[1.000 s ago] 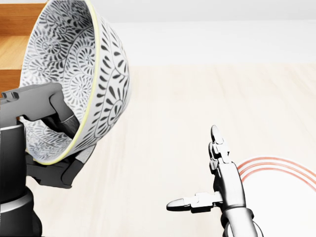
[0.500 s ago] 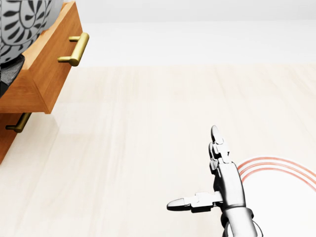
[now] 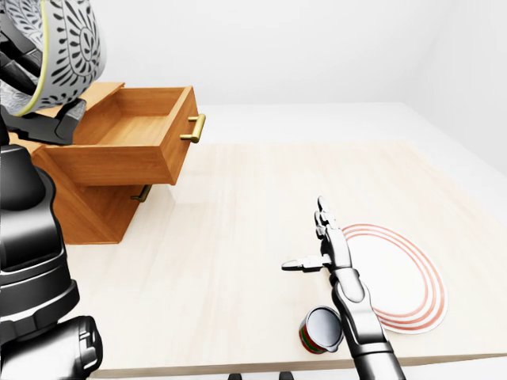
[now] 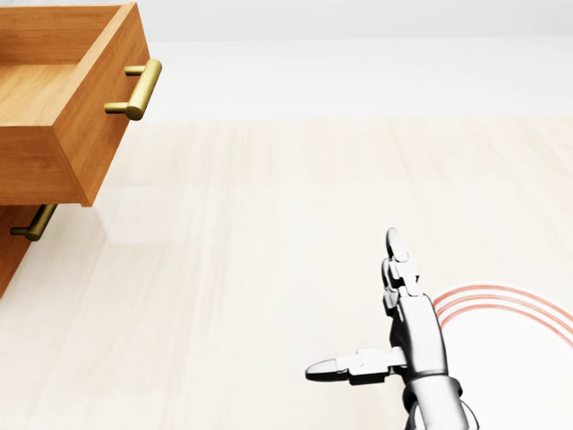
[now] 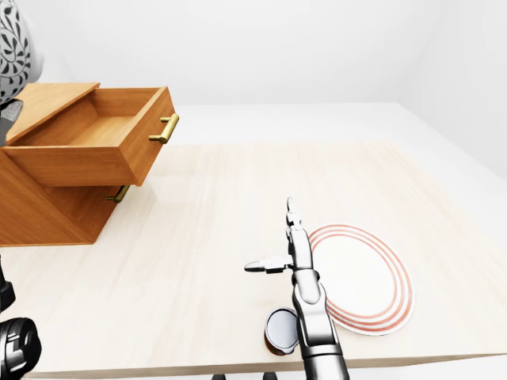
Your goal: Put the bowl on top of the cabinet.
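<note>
A grey bowl (image 3: 67,43) with a black leaf pattern and a pale yellow rim hangs tilted at the top left of the left-eye view. My left hand (image 3: 36,91) is shut on it, dark fingers (image 3: 55,123) under its base and others over its rim. It is held above the top (image 3: 103,91) of the wooden cabinet (image 5: 47,206). Only a sliver of the bowl (image 5: 12,47) shows in the right-eye view, and none in the head view. My right hand (image 4: 376,331) hovers open over the table, fingers spread, holding nothing.
The cabinet's top drawer (image 3: 131,142) stands pulled out, with a brass handle (image 4: 134,90). A white plate (image 3: 400,277) with red rings lies beside my right hand. A small can (image 3: 321,328) stands upright near the table's bottom edge.
The bowl and my left hand rose up and left, leaving the head view, which now shows the open drawer. My right hand has barely moved.
</note>
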You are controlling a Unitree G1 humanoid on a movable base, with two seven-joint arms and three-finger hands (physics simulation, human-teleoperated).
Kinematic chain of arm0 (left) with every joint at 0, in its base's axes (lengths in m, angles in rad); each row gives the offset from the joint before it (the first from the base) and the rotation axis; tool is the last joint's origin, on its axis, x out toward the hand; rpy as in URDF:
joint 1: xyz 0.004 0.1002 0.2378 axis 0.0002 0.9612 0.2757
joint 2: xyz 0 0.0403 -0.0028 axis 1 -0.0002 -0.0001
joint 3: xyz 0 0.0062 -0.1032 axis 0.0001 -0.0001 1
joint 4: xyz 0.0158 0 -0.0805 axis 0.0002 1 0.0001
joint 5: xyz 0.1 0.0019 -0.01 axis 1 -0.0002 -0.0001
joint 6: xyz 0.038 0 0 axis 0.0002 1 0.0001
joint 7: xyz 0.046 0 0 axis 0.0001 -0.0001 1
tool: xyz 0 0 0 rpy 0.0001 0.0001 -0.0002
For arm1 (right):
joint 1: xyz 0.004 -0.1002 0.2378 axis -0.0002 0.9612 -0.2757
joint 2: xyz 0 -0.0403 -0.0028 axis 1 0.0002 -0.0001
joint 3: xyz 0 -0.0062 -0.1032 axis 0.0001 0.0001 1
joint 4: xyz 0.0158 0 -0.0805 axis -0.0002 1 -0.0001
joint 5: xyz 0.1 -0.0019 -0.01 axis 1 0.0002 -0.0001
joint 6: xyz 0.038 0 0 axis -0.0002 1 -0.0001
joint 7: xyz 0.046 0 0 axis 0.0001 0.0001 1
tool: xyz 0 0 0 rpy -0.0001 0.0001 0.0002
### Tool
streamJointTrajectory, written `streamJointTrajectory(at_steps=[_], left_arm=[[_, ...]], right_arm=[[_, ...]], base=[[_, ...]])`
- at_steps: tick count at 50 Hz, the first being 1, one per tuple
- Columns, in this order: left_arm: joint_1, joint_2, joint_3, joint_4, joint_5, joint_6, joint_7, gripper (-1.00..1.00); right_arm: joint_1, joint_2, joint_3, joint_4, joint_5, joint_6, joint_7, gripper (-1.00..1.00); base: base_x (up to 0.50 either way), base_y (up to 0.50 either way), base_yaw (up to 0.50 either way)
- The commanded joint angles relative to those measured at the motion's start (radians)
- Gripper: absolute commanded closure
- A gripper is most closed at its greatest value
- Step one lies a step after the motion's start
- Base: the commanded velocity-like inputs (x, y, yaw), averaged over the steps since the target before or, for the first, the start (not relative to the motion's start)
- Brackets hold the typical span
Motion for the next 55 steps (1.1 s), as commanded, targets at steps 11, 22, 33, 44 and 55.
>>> streamJointTrajectory(at_steps=[11, 22, 33, 44, 55], left_arm=[[-0.149, 0.285, 0.003, 0.627, 0.081, 0.000, 0.287, 0.87], [-0.258, 0.392, -0.054, 0.948, 0.132, 0.000, 0.287, 0.88], [-0.357, 0.458, -0.122, 1.217, 0.194, 0.000, 0.287, 0.88], [-0.426, 0.385, -0.191, 1.345, 0.304, 0.000, 0.287, 0.89], [-0.434, 0.331, -0.208, 1.386, 0.355, 0.000, 0.287, 0.88]], right_arm=[[-0.005, -0.003, -0.008, 0.008, 0.007, 0.000, 0.000, -1.00], [-0.008, -0.003, -0.007, 0.016, 0.005, -0.003, -0.002, -1.00], [-0.010, -0.002, -0.005, 0.024, 0.001, -0.008, -0.006, -1.00], [-0.020, -0.003, -0.007, 0.051, -0.003, -0.022, -0.012, -1.00], [-0.025, -0.004, -0.010, 0.056, -0.002, -0.020, -0.015, -1.00]], base=[[0.00, 0.00, 0.00], [0.00, 0.00, 0.00], [0.00, 0.00, 0.00], [0.00, 0.00, 0.00], [0.00, 0.00, 0.00]])
